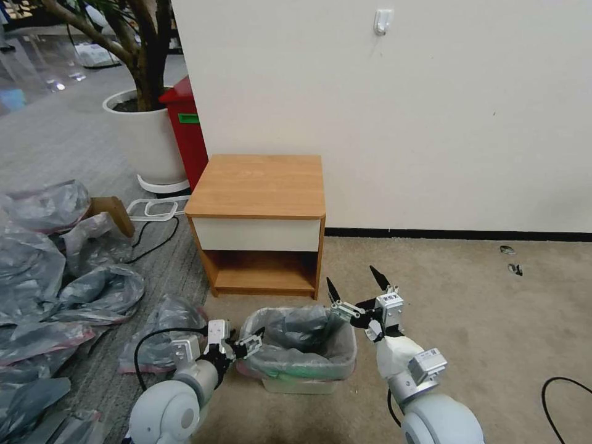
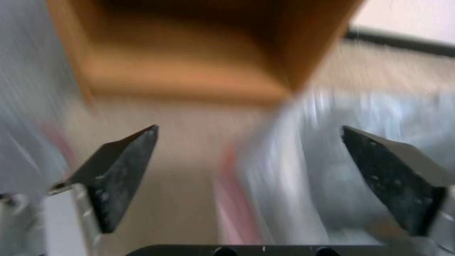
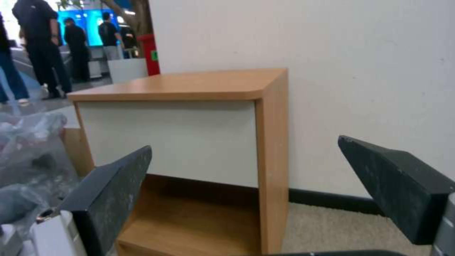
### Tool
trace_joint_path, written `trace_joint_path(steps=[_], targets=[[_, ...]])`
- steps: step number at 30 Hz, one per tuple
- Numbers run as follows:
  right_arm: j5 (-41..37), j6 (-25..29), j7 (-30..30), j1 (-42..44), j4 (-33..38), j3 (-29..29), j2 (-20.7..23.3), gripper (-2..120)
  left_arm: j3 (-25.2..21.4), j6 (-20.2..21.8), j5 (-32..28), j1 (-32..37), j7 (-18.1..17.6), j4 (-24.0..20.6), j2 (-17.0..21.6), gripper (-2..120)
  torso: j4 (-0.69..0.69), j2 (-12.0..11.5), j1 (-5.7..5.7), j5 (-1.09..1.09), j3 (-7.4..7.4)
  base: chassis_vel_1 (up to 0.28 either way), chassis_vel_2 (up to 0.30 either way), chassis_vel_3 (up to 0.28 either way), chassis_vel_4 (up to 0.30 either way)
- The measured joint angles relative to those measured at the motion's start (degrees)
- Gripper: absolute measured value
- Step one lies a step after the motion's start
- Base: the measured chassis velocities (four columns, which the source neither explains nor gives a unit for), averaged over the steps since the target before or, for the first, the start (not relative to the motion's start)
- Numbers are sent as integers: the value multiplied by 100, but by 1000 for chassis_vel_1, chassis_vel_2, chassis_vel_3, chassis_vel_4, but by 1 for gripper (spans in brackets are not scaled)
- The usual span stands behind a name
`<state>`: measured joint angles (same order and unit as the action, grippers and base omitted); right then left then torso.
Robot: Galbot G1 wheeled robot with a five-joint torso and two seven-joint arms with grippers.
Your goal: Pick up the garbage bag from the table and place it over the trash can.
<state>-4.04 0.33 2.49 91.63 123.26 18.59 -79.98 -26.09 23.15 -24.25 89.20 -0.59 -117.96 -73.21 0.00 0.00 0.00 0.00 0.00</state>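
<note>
A: Where is the garbage bag [image 1: 302, 336] at this moment?

B: We see it in the lower middle of the head view, already lining the trash can [image 1: 300, 385]. The grey plastic folds over the rolled rim on all sides we can see, and the middle sags down into the bin. The table [image 1: 259, 185], just above it in the frame, has nothing on its top.

A: And our two grippers?

B: The left gripper [image 1: 248, 343] is at the left edge of the bin, just beside the folded plastic. In the left wrist view its fingers [image 2: 118, 174] stand wide apart with nothing between them. The right gripper [image 1: 357, 285] is at the upper right corner of the bin, pointing up, and its fingers [image 3: 111, 192] are also spread and empty.

A: Why do they stand on both sides like that?

B: We judge that each arm takes one side, so the mouth is stretched over opposite rims. With both grippers spread, the plastic seems released.

A: So the task is nearly finished?

B: We think so. The near side of the rim is harder to judge, because the bag bunches there.
</note>
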Motion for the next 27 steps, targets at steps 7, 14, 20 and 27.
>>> trace_joint_path(steps=[7, 14, 20, 27], targets=[[22, 166, -476, 336, -225, 517, -194, 100, -738, -2894, 1195, 318, 221, 448, 66, 100, 0, 0, 0, 0, 0, 0, 0, 0, 0], [-125, 652, -509, 521, -572, 827, -243, 100, -1125, -3425, 1024, 494, 50, 666, -23, 100, 1, 0, 0, 0, 0, 0, 0, 0, 0], [-125, 704, -499, 518, -634, 836, -268, 100, -1122, -3445, 985, 495, 7, 683, -58, 100, 0, 0, 0, 0, 0, 0, 0, 0, 0], [-126, 704, -492, 513, -634, 831, -269, 100, -1109, -3408, 971, 492, 0, 683, -58, 100, 0, 0, 0, 0, 0, 0, 0, 0, 0]])
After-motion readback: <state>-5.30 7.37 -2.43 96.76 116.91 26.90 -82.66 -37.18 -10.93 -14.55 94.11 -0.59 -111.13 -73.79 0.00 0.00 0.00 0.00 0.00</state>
